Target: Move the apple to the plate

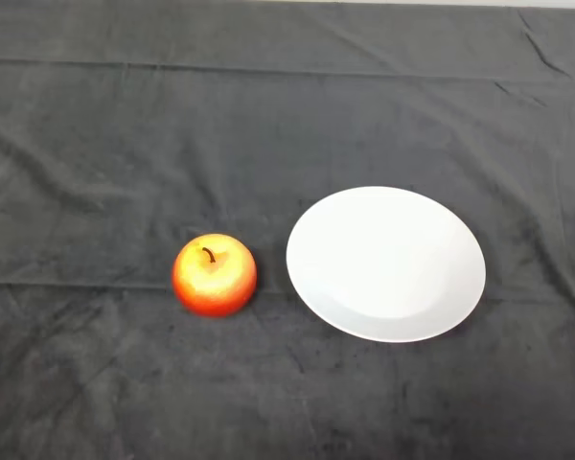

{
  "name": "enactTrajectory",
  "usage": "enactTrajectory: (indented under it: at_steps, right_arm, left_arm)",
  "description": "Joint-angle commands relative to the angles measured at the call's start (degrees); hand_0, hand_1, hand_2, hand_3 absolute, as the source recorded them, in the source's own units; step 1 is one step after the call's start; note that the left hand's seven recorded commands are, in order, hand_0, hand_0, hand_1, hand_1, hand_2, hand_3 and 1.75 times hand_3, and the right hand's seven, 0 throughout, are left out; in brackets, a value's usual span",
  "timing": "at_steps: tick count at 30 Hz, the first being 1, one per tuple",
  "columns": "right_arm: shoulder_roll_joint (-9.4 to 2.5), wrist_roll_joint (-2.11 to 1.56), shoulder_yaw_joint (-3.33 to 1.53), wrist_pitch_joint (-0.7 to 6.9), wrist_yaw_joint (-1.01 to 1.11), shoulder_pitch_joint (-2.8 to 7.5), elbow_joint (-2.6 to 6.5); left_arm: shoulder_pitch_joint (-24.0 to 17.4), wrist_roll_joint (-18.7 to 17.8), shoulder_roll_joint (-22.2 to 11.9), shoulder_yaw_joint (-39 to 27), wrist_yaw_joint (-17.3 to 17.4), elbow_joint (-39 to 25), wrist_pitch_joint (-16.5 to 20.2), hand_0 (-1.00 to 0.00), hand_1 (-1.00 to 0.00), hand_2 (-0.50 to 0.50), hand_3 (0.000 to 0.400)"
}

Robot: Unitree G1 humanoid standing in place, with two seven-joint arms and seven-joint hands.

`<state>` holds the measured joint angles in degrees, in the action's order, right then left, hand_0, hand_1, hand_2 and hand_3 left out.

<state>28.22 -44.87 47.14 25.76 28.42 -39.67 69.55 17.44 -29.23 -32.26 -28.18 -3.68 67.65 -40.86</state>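
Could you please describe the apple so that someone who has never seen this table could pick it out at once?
A dark cloth covers the whole table, and a white plate lies a little right of its middle. Just left of the plate, apart from its rim, sits the apple, upright with its stem on top. It is the only round, red and yellow thing there; the plate is flat, white and holds nothing.

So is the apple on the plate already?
No, the apple sits on the dark cloth to the left of the white plate, not touching it.

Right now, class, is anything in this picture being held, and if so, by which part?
Nothing is held. The apple sits alone on the dark cloth, left of the white plate, not touching it.
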Motion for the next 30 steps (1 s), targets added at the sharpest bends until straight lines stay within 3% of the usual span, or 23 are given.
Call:
enactTrajectory:
  at_steps: [1,30]
  right_arm:
    - [1.97,-1.45,0.89,-0.19,0.08,-2.38,-0.66]
    - [1.97,-1.44,0.9,-0.19,0.07,-2.38,-0.67]
  left_arm:
    - [2.51,1.13,1.17,-1.67,0.33,0.8,0.95,0.0,0.0,0.0,0.0]
    - [3.07,5.58,1.22,-1.32,-0.52,0.64,-2.31,0.0,0.0,0.0,0.0]
